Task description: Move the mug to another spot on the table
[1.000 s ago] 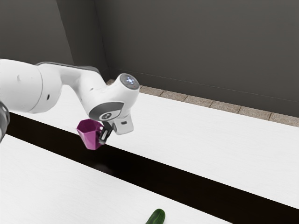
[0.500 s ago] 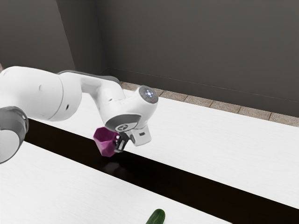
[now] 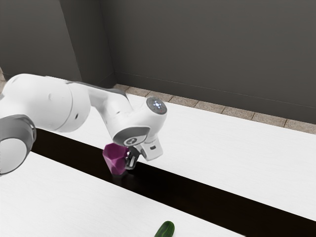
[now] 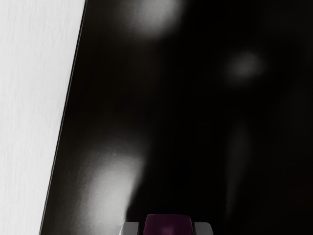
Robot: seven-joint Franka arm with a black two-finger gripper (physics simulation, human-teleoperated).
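The arm (image 3: pixel 94 106) has carried the mug (image 3: pixel 114 157) toward the exterior view's right and downward over the last second; a second ago it hung clear above the bench (image 3: pixel 237 148), and now it sits low over the black band (image 3: pixel 207 197) that crosses the bench; the shadow under it has drawn in close. Whether its base touches the band yet I cannot tell. The claw (image 3: pixel 130 161) stays clamped on the mug's wall, on the side toward the exterior view's right, with the mug tilted a little; in the wrist view the mug (image 4: pixel 166 225) is a purple blur just under the hand, with the band (image 4: pixel 195 122) beneath and a white strip of bench (image 4: pixel 29 98) beside it. I judge the carry all but over; the spot is already away from where the mug hung before, so what is left is setting it down, letting go and lifting off; the tilt could tip the mug if it is let go too soon.

Nearest the camera a cucumber (image 3: pixel 165 229) lies on the near white strip, well apart from the mug; it blocks nothing. Beyond the band lies the wide white part of the bench; then a line of floor tiles (image 3: pixel 237 112); then the dark wall (image 3: pixel 207 44).
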